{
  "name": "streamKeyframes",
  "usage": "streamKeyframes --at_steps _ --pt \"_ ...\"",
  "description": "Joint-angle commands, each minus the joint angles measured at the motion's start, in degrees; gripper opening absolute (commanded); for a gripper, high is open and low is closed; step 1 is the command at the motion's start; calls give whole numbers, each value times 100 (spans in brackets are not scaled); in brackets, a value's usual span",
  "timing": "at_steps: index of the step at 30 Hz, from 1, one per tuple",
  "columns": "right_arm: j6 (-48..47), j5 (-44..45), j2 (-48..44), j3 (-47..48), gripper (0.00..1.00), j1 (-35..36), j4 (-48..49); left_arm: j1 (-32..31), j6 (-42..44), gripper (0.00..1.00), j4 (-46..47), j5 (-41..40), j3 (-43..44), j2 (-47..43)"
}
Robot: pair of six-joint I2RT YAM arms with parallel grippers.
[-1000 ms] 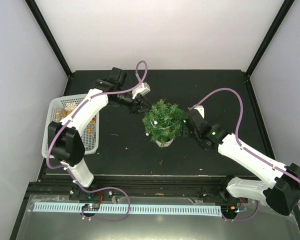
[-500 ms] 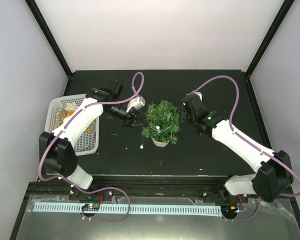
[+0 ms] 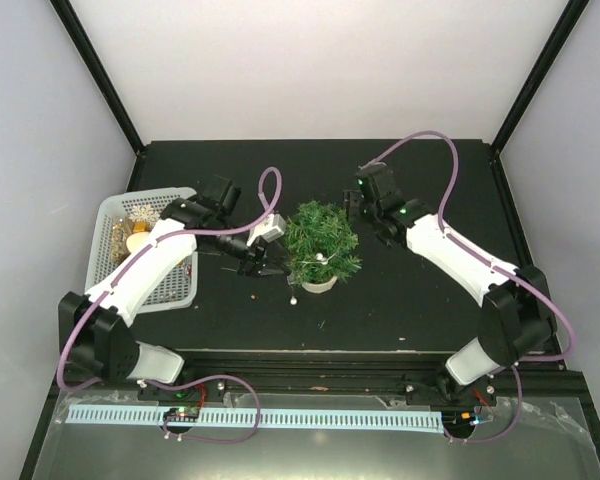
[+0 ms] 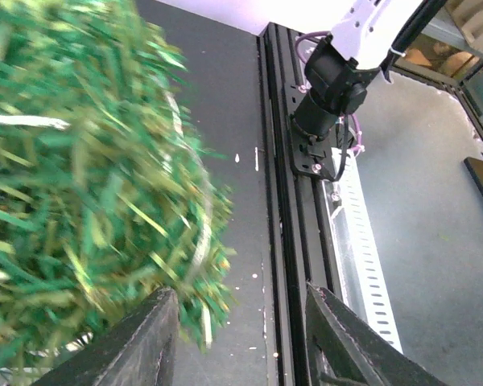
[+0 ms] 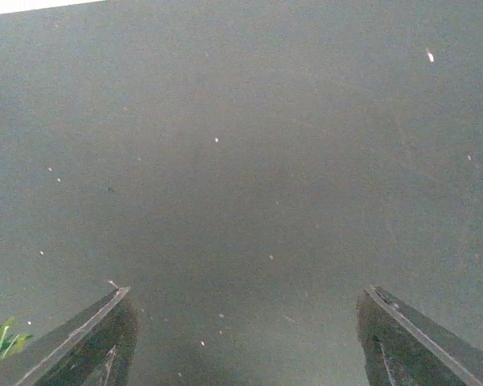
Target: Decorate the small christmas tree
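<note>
The small christmas tree [image 3: 322, 238] stands mid-table in its cream pot [image 3: 318, 285]. A thin pale strand [image 3: 325, 259] winds around it, and a white bead [image 3: 293, 299] dangles by the pot. My left gripper [image 3: 277, 265] sits at the tree's left side. In the left wrist view its gripper [image 4: 240, 342] is open, with blurred tree [image 4: 80, 177] branch tips and the strand [image 4: 203, 233] beside the left finger [image 4: 141, 342]. My right gripper [image 3: 352, 207] hangs at the tree's far right. It is open [image 5: 245, 342] over bare black table with nothing between the fingers.
A white basket [image 3: 105, 215] with gold ornaments [image 3: 135, 240] stands at the table's left edge under my left arm. Black frame posts [image 3: 100, 80] rise at the back corners. The metal rail [image 3: 320, 362] and the right arm's base [image 4: 330, 88] line the near edge.
My left gripper has drawn back from the tree's far left to its near left. My right arm has swung from the tree's right side toward its far side. The white bead has dropped lower.
</note>
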Motion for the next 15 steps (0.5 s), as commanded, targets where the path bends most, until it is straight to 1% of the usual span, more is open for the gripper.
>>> streamKeyframes --at_steps 1,4,7,10,15 --pt "-217 -88 198 577 75 -84 198 -96 -51 46 332 -78 -245 -404" --pt "-204 167 287 908 76 -171 3 -103 -243 50 562 -396 -368 -628" --pt "-213 342 245 987 78 -268 -100 -85 -441 56 947 -789 -519 -927" --pt "-228 574 122 995 80 -318 -233 -62 -621 58 1189 -1107 -603 -1082" --pt "-181 799 -388 795 79 -331 -566 169 -742 61 1336 -1532 -503 -1223"
